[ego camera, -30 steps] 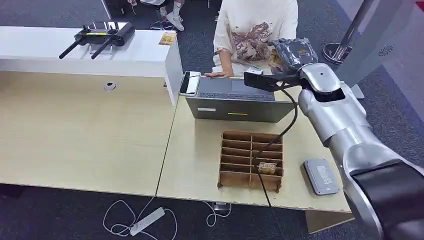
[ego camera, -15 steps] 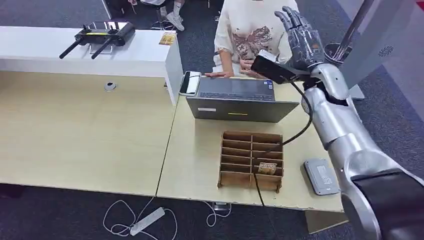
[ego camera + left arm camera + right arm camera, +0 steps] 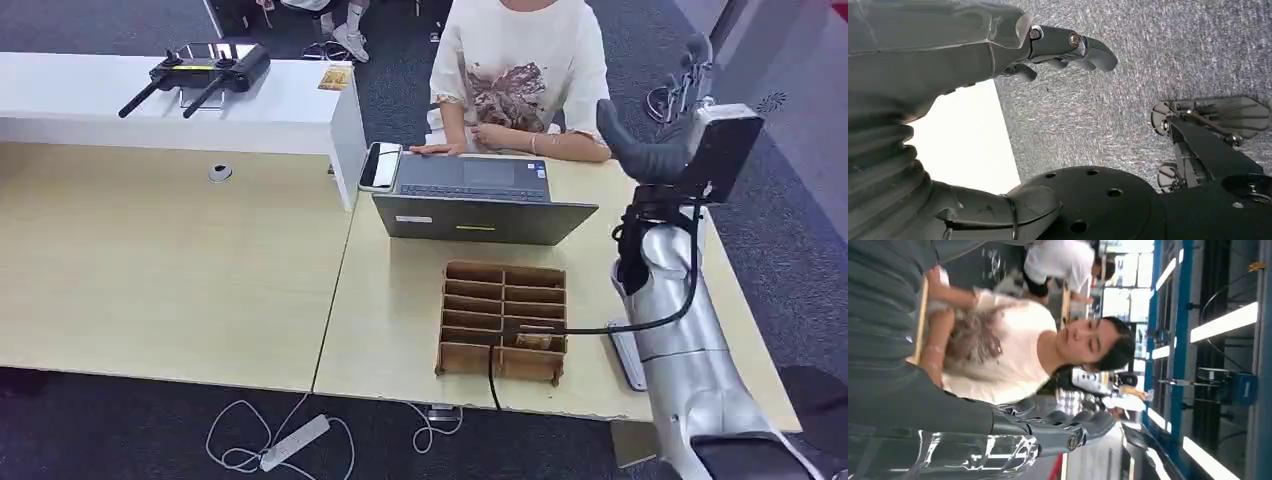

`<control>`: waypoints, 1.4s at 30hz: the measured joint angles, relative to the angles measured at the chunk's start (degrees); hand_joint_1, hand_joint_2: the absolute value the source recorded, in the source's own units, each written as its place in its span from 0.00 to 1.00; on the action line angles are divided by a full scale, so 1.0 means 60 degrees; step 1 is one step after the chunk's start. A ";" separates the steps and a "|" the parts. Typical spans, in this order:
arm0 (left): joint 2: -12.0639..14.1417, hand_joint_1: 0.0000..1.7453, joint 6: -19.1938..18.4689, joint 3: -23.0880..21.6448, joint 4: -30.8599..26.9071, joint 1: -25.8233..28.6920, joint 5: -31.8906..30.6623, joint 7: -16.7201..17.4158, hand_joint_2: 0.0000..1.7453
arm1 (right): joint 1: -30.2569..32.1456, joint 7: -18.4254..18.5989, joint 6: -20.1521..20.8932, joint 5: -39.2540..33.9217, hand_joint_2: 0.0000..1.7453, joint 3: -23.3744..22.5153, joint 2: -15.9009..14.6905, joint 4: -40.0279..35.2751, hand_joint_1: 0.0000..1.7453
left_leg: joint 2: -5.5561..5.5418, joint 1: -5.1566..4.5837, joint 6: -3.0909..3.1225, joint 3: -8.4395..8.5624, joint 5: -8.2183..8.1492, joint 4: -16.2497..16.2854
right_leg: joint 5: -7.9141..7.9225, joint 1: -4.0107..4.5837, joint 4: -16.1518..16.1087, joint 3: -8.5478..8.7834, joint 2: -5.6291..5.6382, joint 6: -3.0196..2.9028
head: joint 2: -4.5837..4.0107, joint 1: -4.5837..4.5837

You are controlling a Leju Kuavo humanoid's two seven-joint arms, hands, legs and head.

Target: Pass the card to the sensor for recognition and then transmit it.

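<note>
Fingers (image 3: 1068, 427) of your right hand (image 3: 655, 150), upper right, lie straight and empty; the card (image 3: 535, 337) looks thin and stiff: pinch its top edge.

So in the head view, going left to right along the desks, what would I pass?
Remote controller → grommet → phone → laptop → wooden organizer → card reader → right hand, raised at the desk's right end.
</note>
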 joint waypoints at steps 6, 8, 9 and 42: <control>-0.0029 0.00 0.0029 0.0029 0.0000 0.0090 -0.0004 0.0112 1.00 | 0.1978 0.0131 0.0418 -0.1982 1.00 -0.0004 -0.0497 -0.2244 0.00 | -0.0001 -0.0001 0.0000 -0.0003 -0.0005 0.0000 | -0.0002 0.0000 -0.0003 -0.0001 -0.0002 0.0001 | 0.0000 0.0000; -0.0044 0.00 0.0058 0.0051 0.0000 0.0088 0.0000 0.0142 1.00 | 0.2630 0.0113 0.0407 -0.2048 1.00 -0.0015 -0.0641 -0.2961 0.00 | 0.0001 0.0000 0.0000 -0.0003 -0.0006 -0.0001 | -0.0002 0.0000 -0.0004 -0.0003 0.0001 0.0000 | 0.0000 0.0000; -0.0055 0.00 0.0077 0.0066 0.0000 0.0088 0.0000 0.0160 1.00 | 0.2943 0.0080 0.0407 -0.2059 1.00 -0.0029 -0.0696 -0.3300 0.00 | 0.0000 0.0000 0.0002 -0.0003 -0.0007 -0.0001 | -0.0003 0.0000 -0.0005 -0.0003 0.0000 0.0001 | 0.0000 -0.0004; -0.0073 0.00 0.0200 0.0186 0.0000 0.0160 -0.0601 0.0765 1.00 | 0.9283 0.3342 -0.1925 1.3162 1.00 -0.0448 0.0346 -0.7117 0.00 | -0.0001 0.0002 -0.0001 -0.0010 -0.0012 -0.0011 | -0.0014 0.0001 -0.0005 -0.0003 -0.0005 -0.0004 | 0.0000 -0.0004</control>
